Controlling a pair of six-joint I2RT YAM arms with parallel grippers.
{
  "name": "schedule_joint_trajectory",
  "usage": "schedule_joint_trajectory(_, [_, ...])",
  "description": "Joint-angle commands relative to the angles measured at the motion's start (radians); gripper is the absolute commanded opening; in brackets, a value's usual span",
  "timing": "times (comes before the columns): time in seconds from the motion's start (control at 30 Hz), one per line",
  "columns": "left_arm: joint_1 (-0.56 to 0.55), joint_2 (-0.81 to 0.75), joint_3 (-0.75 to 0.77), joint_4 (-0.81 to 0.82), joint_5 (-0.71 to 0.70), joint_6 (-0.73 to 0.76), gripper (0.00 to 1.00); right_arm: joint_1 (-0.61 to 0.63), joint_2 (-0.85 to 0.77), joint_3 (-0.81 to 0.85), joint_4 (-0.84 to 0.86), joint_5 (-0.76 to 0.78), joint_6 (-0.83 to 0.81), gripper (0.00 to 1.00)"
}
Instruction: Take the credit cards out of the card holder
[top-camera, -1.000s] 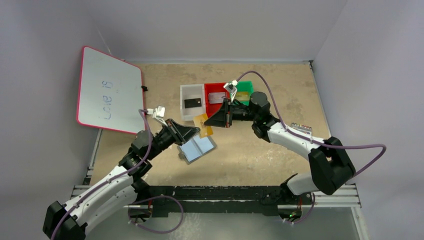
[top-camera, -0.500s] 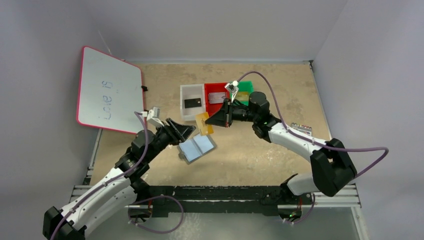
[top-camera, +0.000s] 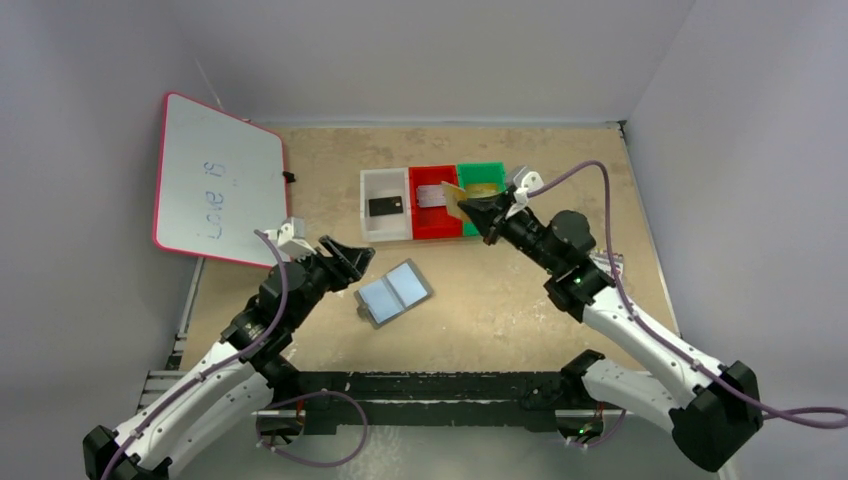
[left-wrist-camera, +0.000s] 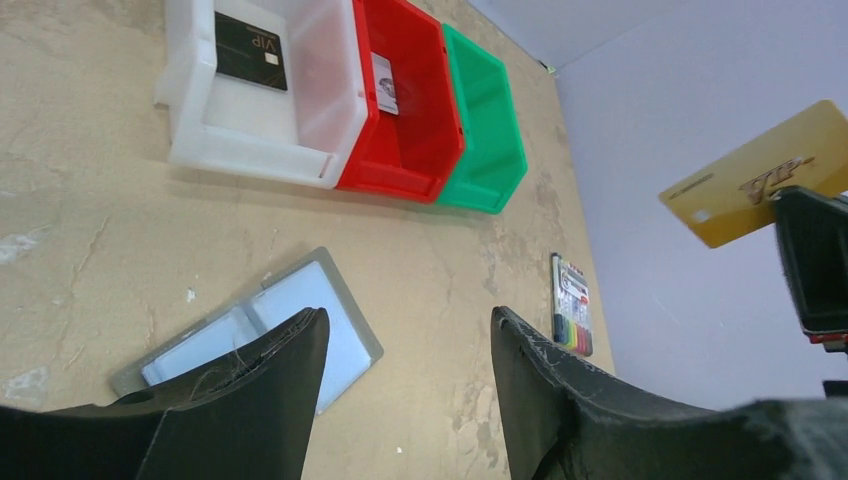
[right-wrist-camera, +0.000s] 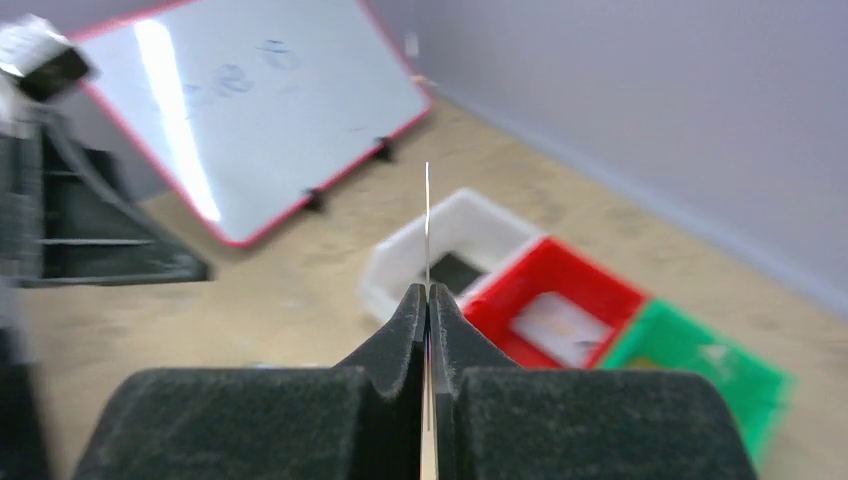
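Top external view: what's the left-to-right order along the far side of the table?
Red-framed whiteboard → white plastic tray → red plastic tray → green plastic tray. Left out because they overlap the trays' span: the open grey card holder and the gold-yellow credit card pinched in the right gripper.

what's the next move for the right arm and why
Probably move over the green tray and release: the right gripper is shut on the gold card above the trays, the black card lies in the white tray, the grey card in the red tray.
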Motion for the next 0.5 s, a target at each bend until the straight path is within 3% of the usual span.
schedule_joint_trajectory(0.0, [0.002, -0.002, 0.049, -0.011, -0.048, 0.009, 0.6, 0.001, -0.033, 0.004, -0.074, 0.227, -0.476, 0.0])
schedule_joint_trajectory(0.2, [0.002, 0.014, 0.058, -0.058, -0.044, 0.002, 0.61, -0.001, 0.095, 0.114, -0.269, 0.43, -0.678, 0.0])
schedule_joint_trajectory(0.47, [0.001, 0.048, 0.08, -0.096, -0.029, 0.002, 0.61, -0.078, 0.369, 0.312, -0.431, 0.369, -0.839, 0.0])
